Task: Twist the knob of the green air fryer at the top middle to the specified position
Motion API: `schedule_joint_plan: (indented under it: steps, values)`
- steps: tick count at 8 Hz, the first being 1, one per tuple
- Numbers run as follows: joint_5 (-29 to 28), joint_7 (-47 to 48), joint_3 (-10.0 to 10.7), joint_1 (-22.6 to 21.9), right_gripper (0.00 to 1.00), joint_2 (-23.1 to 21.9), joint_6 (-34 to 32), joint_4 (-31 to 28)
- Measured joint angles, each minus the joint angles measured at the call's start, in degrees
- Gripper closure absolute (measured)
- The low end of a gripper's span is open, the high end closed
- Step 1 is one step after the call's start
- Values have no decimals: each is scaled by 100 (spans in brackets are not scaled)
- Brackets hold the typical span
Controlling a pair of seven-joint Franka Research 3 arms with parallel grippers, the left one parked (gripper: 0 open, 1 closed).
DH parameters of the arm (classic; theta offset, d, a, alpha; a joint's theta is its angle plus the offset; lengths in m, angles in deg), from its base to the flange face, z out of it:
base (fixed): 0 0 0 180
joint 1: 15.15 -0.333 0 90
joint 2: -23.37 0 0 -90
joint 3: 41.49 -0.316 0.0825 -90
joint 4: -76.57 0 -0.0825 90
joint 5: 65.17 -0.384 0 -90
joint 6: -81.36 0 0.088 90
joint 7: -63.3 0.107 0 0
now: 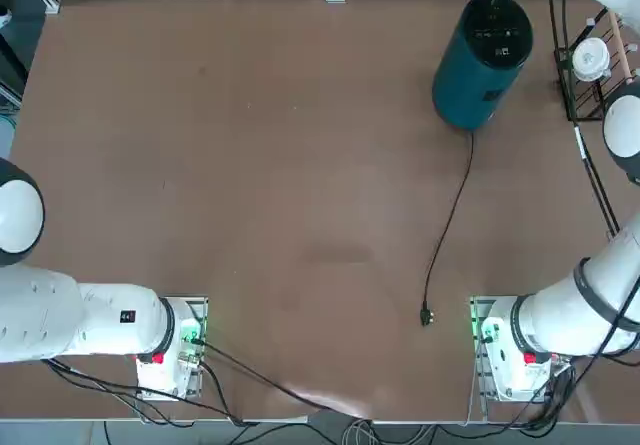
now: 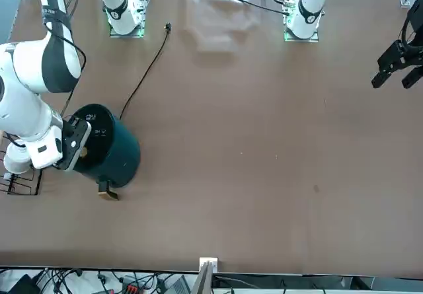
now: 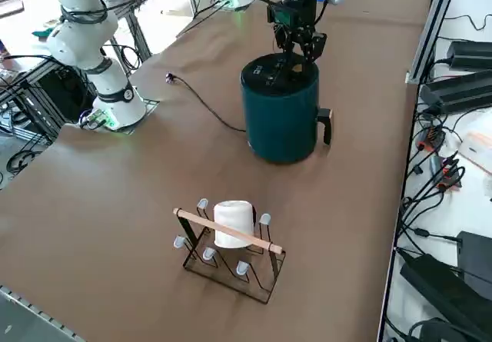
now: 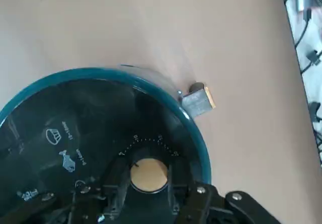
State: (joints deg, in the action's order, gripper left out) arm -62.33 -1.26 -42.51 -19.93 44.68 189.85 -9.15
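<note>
The knob (image 4: 149, 174) lies directly between the right gripper (image 4: 149, 183)'s fingers, which pinch it; its turning axis looks upright. Seen overhead, the fryer (image 1: 468, 90) stands toward the bench (image 1: 300, 215)'s one o'clock. One knob, one fryer, one rack (image 3: 196, 218), one white cup (image 3: 233, 219).

A robotics lab, it seems: white robot arms (image 1: 110, 315) are standing bolted around a brown table (image 1: 300, 195), cables (image 3: 430, 180) trailing.
</note>
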Motion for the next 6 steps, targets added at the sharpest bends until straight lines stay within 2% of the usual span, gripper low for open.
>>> schedule_joint_plan:
  steps: [6]
  values:
    - [-129,-1244,25,17,55,0,11,0]
